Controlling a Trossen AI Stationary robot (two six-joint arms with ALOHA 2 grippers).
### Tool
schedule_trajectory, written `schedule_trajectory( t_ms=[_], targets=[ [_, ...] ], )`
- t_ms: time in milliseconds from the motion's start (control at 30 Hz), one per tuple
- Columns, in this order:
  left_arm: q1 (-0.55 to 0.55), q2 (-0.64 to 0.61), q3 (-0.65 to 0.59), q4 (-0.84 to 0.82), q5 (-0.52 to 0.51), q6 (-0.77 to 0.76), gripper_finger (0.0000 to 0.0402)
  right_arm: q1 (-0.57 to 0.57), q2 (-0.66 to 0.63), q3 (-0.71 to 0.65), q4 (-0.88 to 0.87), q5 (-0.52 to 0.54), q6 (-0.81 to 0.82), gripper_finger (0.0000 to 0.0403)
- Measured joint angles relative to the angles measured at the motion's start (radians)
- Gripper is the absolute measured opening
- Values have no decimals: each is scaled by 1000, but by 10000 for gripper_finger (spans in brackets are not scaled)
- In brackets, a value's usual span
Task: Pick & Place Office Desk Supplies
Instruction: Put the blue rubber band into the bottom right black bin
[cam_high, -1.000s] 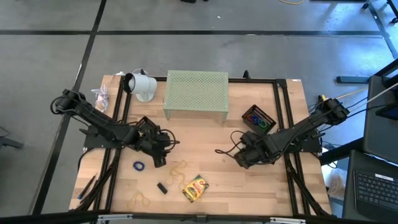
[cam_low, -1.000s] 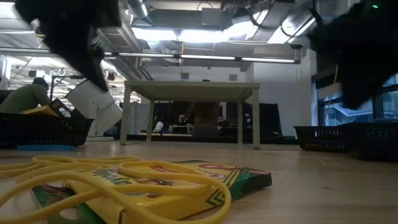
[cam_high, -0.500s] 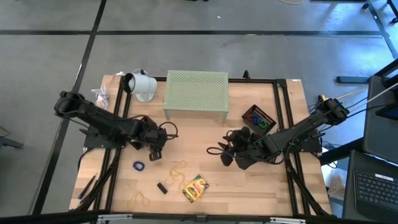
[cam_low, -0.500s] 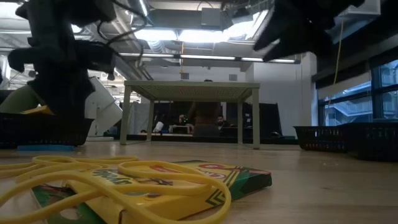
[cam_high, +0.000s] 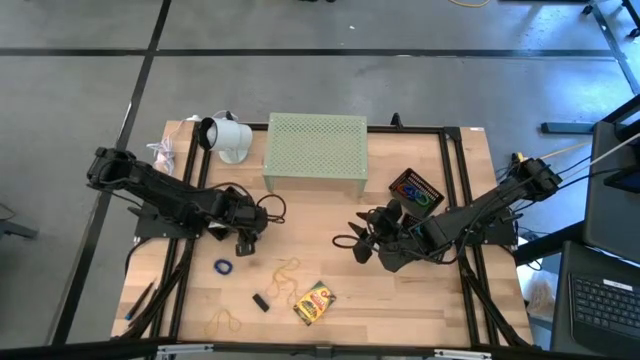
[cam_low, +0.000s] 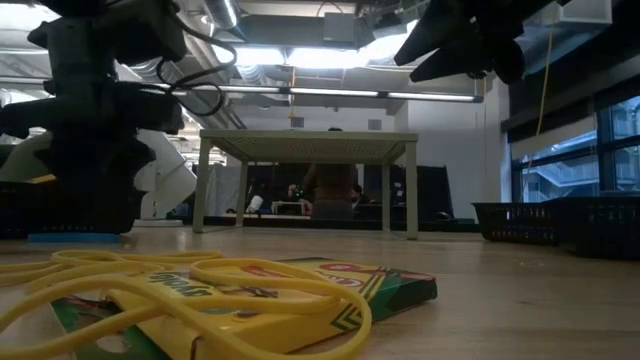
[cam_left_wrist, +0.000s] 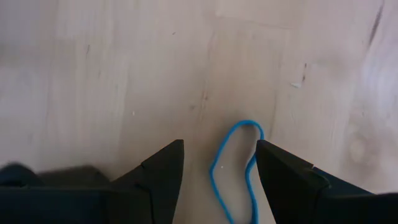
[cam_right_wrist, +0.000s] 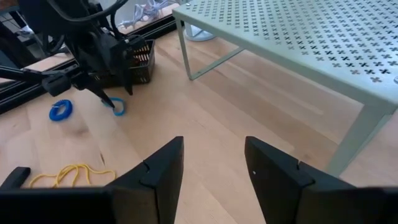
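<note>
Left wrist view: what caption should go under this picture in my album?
The left gripper, fingers open, hangs over a blue rubber band on the wooden table.

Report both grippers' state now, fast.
Left gripper: open, empty, poised over a blue rubber band on the table.
Right gripper: open, holding nothing.

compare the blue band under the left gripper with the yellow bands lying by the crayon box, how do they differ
The blue band is a single thin loop lying between the left gripper's open fingers; the yellow bands are a loose tangle of several loops with no gripper over them. The blue band lies apart on bare wood; the yellow bands lie right next to the crayon box, and the low view shows a yellow band draped over that box. Both lie flat on the table, unheld.
</note>
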Motion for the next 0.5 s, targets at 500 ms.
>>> schedule_trajectory(
  t_ms=[500],
  targets=[
    [1,37,0,54,50,338,196,0,0,0,0,0,-43,173]
  ],
)
